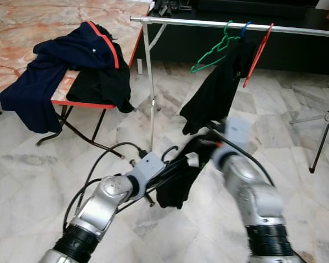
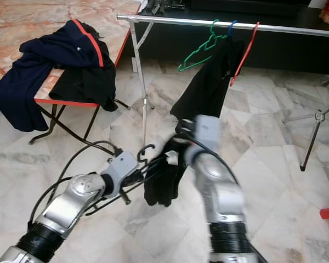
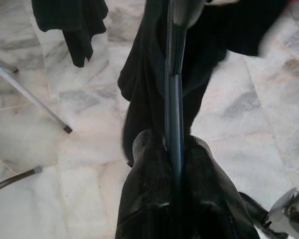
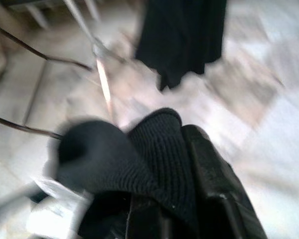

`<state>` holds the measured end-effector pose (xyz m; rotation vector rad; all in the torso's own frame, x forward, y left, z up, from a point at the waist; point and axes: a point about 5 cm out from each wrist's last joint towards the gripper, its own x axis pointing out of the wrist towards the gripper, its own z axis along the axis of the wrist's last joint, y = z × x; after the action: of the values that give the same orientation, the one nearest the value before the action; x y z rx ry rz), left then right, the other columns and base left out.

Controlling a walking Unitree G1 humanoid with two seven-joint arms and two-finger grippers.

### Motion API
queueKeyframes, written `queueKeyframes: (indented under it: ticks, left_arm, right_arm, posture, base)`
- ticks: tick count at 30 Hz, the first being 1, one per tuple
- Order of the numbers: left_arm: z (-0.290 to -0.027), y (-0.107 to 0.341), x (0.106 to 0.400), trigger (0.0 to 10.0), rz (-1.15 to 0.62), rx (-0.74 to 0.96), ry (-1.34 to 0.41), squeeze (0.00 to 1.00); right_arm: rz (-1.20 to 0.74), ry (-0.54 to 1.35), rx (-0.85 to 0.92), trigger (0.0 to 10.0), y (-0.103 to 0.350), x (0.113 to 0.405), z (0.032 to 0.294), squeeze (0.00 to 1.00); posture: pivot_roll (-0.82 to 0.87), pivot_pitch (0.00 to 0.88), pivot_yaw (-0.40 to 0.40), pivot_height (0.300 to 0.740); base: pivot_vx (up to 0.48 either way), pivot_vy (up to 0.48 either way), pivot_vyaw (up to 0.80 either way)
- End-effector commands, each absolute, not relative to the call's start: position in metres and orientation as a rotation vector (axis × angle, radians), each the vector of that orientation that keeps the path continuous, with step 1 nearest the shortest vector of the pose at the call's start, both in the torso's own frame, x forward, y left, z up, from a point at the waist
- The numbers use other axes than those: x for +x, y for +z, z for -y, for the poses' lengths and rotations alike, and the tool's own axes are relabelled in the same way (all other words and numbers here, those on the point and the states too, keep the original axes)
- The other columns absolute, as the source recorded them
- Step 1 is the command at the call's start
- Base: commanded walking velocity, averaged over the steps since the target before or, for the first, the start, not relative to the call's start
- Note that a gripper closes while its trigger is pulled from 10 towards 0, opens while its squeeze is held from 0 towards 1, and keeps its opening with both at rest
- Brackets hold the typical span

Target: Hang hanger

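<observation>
A dark hanger (image 1: 167, 164) carrying a black knitted garment (image 1: 178, 181) is held low over the marble floor (image 1: 38, 170), in front of the silver clothes rail (image 1: 208, 23) and not yet on it. The left gripper (image 3: 172, 149) is seen clamped on the hanger's thin dark bar, with the fingers (image 3: 144, 169) pressed together on either side of it. The right gripper (image 4: 174, 164) is seen against the same garment, with ribbed black knit bunched between its fingers; the fingers appear closed on the fabric, though the view is blurred.

On the rail, a green plastic hanger (image 1: 211, 52), a blue hook (image 1: 245, 26) and a red hanger (image 1: 259, 55) are noted, with a second black garment (image 1: 216, 90) draped below them. To the robot's left, a folding table with a marble-patterned top and red edge (image 1: 22, 22) is recorded, bearing a navy jacket with a red stripe (image 1: 60, 60) and a black cloth (image 1: 101, 82) hanging over its edge. A tripod leg (image 1: 321, 142) stands to the right.
</observation>
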<state>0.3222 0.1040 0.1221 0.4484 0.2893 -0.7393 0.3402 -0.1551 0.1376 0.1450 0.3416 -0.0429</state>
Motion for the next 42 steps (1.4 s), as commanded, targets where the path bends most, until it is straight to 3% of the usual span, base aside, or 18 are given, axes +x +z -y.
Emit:
queueKeyframes:
  ticks: [1, 5, 15, 22, 27, 30, 36, 42]
  left_arm:
    - [-0.106, 0.124, 0.324, 10.0, -0.281, 0.442, -0.722, 0.0]
    - [-0.106, 0.125, 0.324, 10.0, -0.279, 0.443, -0.722, 0.0]
    - [-0.098, 0.124, 0.322, 10.0, -0.269, 0.418, -0.76, 0.0]
    - [-0.09, 0.126, 0.32, 10.0, -0.248, 0.395, -0.806, 0.0]
    - [-0.087, 0.126, 0.319, 10.0, -0.249, 0.39, -0.818, 0.0]
    - [-0.087, 0.124, 0.318, 10.0, -0.252, 0.391, -0.824, 0.0]
    - [-0.098, 0.124, 0.32, 10.0, -0.261, 0.406, -0.795, 0.0]
    - [-0.108, 0.122, 0.319, 10.0, -0.278, 0.438, -0.796, 0.0]
  right_arm:
    - [-0.341, -0.051, 0.152, 10.0, 0.136, 0.339, 0.154, 0.0]
    - [-0.37, -0.049, 0.17, 10.0, 0.13, 0.335, 0.153, 0.0]
    - [-0.262, 0.205, 0.224, 10.0, 0.157, 0.333, 0.11, 0.0]
    - [-0.152, 0.469, 0.135, 10.0, 0.182, 0.325, 0.083, 0.0]
    - [-0.06, 0.554, 0.055, 10.0, 0.195, 0.323, 0.08, 0.0]
    - [-0.034, 0.494, -0.007, 10.0, 0.2, 0.33, 0.09, 0.0]
    - [-0.156, 0.136, -0.062, 10.0, 0.181, 0.353, 0.148, 0.0]
    - [-0.161, 0.083, -0.063, 10.0, 0.179, 0.353, 0.166, 0.0]
  posture:
    - [0.03, 0.206, -0.04, 0.74]
    - [0.04, 0.206, -0.035, 0.74]
    - [0.03, 0.203, -0.032, 0.74]
    - [0.03, 0.201, -0.035, 0.74]
    - [0.02, 0.203, -0.036, 0.74]
    - [0.02, 0.203, -0.037, 0.74]
    - [0.03, 0.203, -0.038, 0.74]
    - [0.03, 0.205, -0.036, 0.74]
  base:
    - [0.0, 0.0, 0.0]
    - [0.0, 0.0, 0.0]
    - [0.0, 0.0, 0.0]
    - [0.0, 0.0, 0.0]
    - [0.0, 0.0, 0.0]
    - [0.0, 0.0, 0.0]
    - [0.0, 0.0, 0.0]
    - [0.0, 0.0, 0.0]
